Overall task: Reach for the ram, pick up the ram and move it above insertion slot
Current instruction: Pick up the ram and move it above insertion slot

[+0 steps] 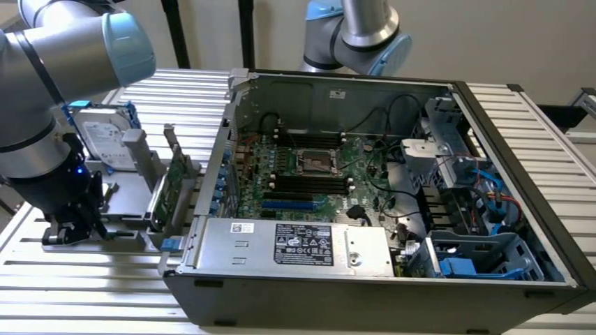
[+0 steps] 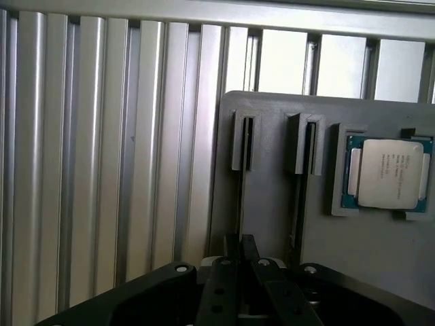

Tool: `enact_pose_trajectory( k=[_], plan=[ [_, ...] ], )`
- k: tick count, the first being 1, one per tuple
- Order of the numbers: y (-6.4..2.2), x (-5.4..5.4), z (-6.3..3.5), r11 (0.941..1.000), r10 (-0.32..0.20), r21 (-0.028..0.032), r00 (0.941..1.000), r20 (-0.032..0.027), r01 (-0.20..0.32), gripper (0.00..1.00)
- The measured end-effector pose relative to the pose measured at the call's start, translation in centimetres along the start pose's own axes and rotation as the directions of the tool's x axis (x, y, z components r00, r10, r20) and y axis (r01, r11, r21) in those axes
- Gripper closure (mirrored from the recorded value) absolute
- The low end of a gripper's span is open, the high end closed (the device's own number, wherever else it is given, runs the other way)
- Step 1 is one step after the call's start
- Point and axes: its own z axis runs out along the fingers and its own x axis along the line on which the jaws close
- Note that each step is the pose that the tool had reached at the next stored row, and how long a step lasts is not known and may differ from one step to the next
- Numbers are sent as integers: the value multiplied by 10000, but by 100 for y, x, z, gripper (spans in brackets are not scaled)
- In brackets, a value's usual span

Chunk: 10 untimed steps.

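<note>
My gripper (image 1: 72,227) is down at the grey holder (image 1: 121,241) on the slatted table, at the exterior view's left of the open computer case (image 1: 373,209). In the wrist view its black fingers (image 2: 231,252) are drawn together in line with one of the holder's two narrow slots (image 2: 242,142). A thin dark edge, the ram, runs along that slot right up to the fingertips, and they seem closed on it. The motherboard's black insertion slots (image 1: 308,185) lie inside the case, far from the gripper (image 2: 240,246).
A wider green expansion card (image 1: 173,187) and a hard drive (image 1: 100,136) stand in the holder beside my arm. A processor (image 2: 385,173) sits in a pocket of the holder (image 2: 272,204). A second robot arm (image 1: 359,31) rises behind the case. A power supply (image 1: 289,244) fills the case's front.
</note>
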Motion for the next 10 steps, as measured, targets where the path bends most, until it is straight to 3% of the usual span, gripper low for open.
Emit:
enact_pose_trajectory(
  k=[10],
  plan=[
    [-7,1,-57,10000,85,1,10000,44,-85,87]
  ],
)
